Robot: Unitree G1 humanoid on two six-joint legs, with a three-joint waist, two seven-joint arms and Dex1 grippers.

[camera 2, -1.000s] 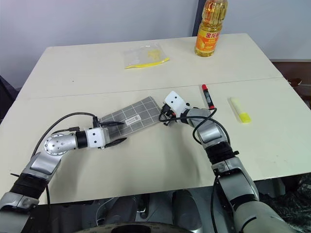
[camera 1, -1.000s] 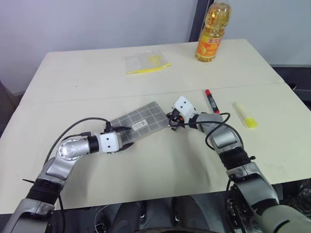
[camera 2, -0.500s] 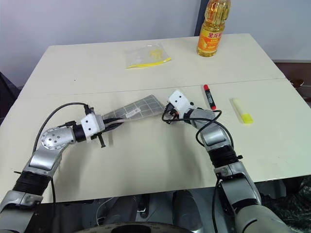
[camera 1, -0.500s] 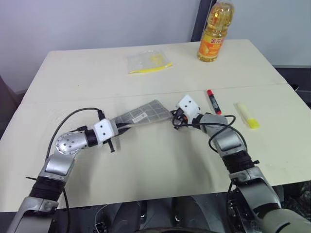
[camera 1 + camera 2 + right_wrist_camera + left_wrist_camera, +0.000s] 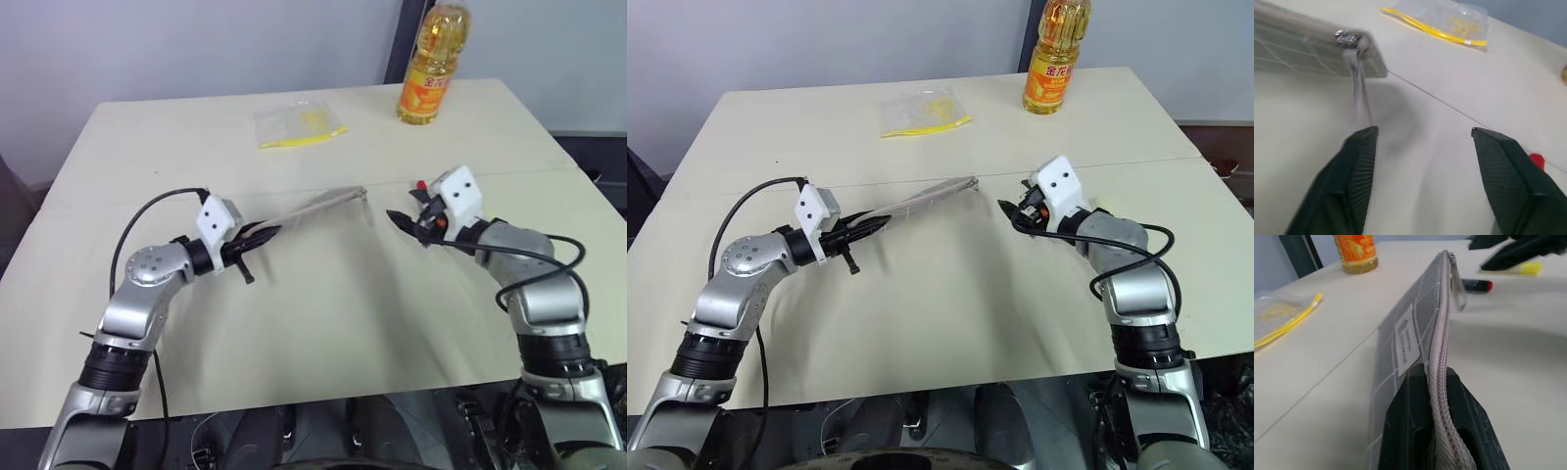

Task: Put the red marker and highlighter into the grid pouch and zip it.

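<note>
Cream table (image 5: pixel 323 323) bears oil bottle (image 5: pixel 428 64), plastic bag (image 5: pixel 294 124).

A two-armed humanoid robot: each arm is built of brushed silver joint housings and ribbed black sleeves, with loose black cables looping past the elbows. White box-shaped wrist modules dotted with small dark screws carry the left gripper (image 5: pixel 263 235) and right gripper (image 5: pixel 400 221), both with black, wedge-shaped fingers.
</note>
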